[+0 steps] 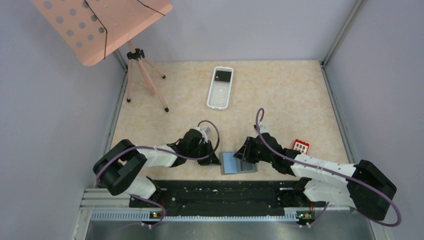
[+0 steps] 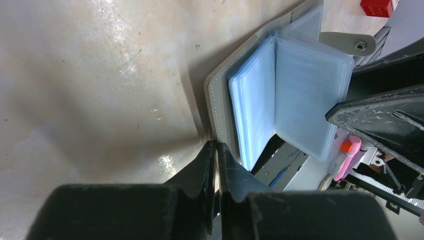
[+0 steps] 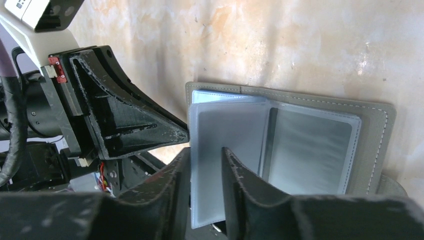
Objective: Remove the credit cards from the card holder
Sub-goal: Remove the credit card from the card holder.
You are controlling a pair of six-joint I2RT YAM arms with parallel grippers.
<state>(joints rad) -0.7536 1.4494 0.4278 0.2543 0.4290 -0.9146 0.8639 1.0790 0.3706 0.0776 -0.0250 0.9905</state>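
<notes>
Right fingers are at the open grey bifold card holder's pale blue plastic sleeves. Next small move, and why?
Probably close the right gripper on the pale blue plastic sleeve standing between its open fingers; the shut left gripper seems to pin the grey bifold card holder by its cover, so a pull should not drag it.

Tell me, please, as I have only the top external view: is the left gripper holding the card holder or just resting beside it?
Observer: The left gripper is shut on the grey cover edge of the card holder.
Operator: Thank you. What is the right gripper doing?
Observer: The right gripper has its fingers apart, with the edge of a translucent sleeve of the holder between them.
Operator: Does a card show in that sleeve?
Observer: I cannot tell; the sleeves look plain pale blue, with no print showing.
</notes>
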